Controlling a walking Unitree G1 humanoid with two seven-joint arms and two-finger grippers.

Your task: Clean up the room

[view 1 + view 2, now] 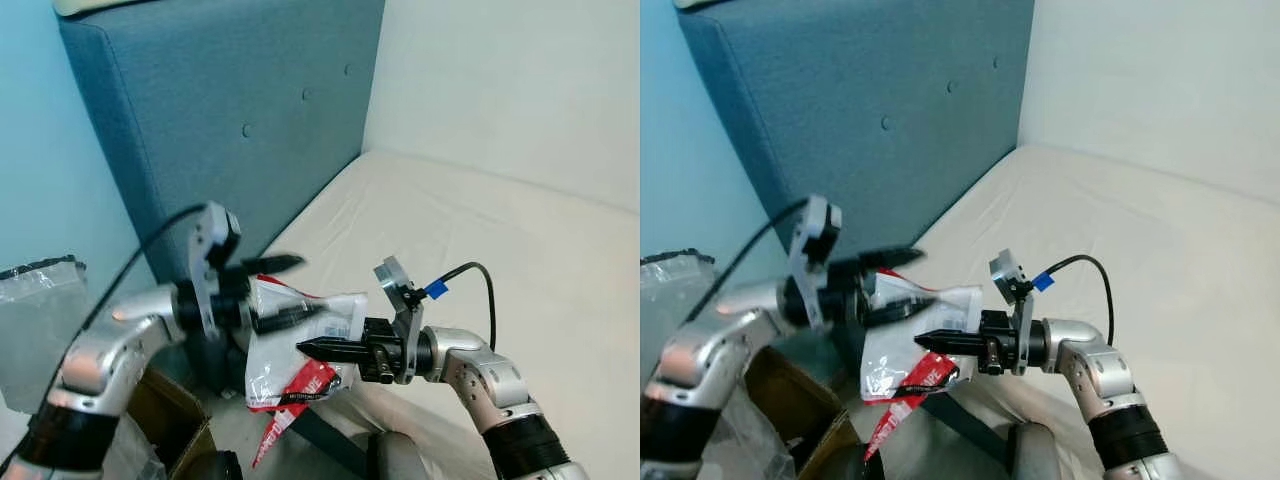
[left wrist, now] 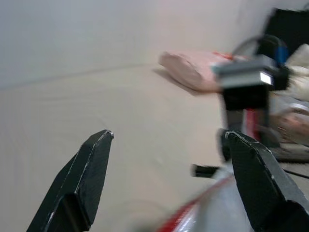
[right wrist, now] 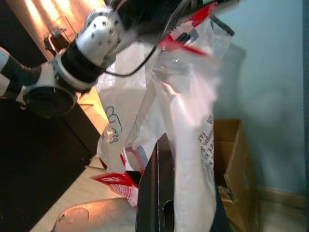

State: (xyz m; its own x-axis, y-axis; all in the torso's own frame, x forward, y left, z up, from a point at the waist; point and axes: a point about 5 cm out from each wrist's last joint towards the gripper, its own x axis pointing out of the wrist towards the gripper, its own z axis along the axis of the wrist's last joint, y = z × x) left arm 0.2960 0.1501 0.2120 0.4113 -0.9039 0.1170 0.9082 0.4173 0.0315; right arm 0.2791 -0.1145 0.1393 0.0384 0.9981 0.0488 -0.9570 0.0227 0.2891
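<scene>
Crumpled white plastic wrapper point(image 1: 300, 340) with red printed strip, held in mid-air between both arms, above the gap off the bed's near left edge, in front of the blue headboard's lower end. Red tail of the wrapper hanging down below the rest. Right gripper point(image 1: 325, 349) pointing leftward, fingers point(image 3: 157, 193) clamped together on the wrapper's lower middle, pinching the plastic; seen from the right wrist, the sheet draped over and beside the dark finger. Left gripper point(image 1: 285, 290) reaching in from the left at the wrapper's upper edge, fingers point(image 2: 87, 174) spread wide apart, one above the wrapper's top, the other lying against its front; not closed on it. From the left wrist, blurred red-and-white plastic near one fingertip.

Beyond, cream mattress point(image 1: 480, 230) stretching away toward the far right, bare sheet with faint creases. Tufted blue headboard point(image 1: 240, 110) standing upright along the mattress's left end, pale wall point(image 1: 520, 80) behind the far edge, light blue wall point(image 1: 50, 150) at left. Below the left arm, open brown cardboard box point(image 1: 170, 415) on the floor, and a clear plastic bag point(image 1: 40, 320) at the left border. Black cable point(image 1: 480, 285) looping off the right wrist camera.
</scene>
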